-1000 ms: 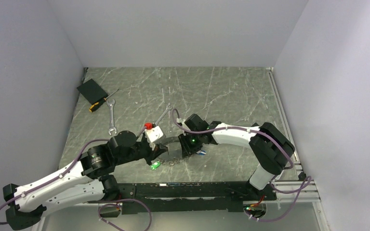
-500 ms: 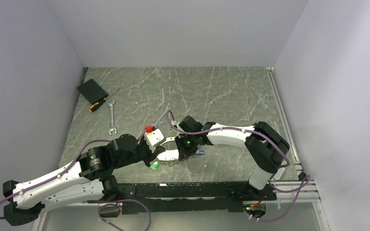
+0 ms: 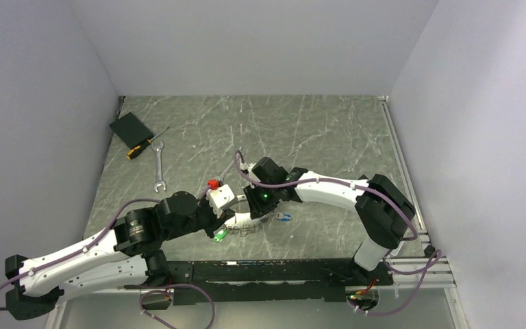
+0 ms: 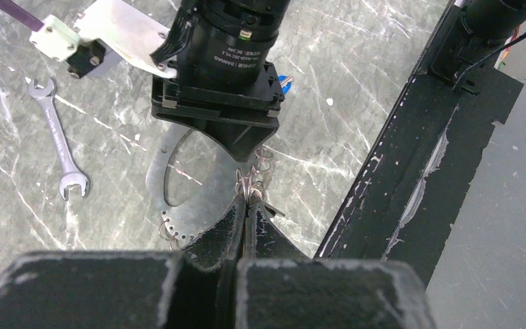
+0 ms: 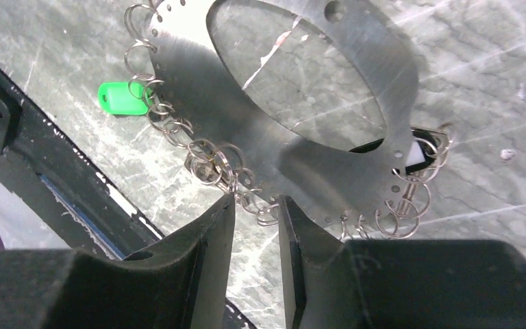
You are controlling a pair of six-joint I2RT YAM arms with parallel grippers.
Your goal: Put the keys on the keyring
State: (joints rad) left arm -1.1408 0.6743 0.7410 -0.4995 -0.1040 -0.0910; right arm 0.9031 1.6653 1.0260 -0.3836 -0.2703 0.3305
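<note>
The keyring [image 5: 198, 103] is a flat silvery oval plate with several small wire rings along its rim; it shows too in the left wrist view [image 4: 205, 199] and the top view [image 3: 243, 221]. My left gripper [image 4: 248, 202] is shut above those small rings at the plate's edge. My right gripper [image 5: 255, 203] is open, its tips at the rim with a loose wire ring between them. A green key [image 5: 120, 98] lies just outside the rim [image 3: 220, 236]. A blue key [image 4: 284, 81] lies behind the right wrist [image 3: 285, 218]. A black-headed key [image 5: 411, 154] sits at the plate's far rim.
A silver spanner [image 3: 159, 166] lies at the left, also in the left wrist view [image 4: 58, 140]. A yellow-handled screwdriver [image 3: 144, 145] and a black pad [image 3: 131, 127] lie at the back left. The black base rail [image 4: 411, 171] runs close beside both grippers.
My right gripper has moved left, closer to the left gripper and over the keyring. The left gripper has stayed in place, still shut. More of the plate shows in the top view.
</note>
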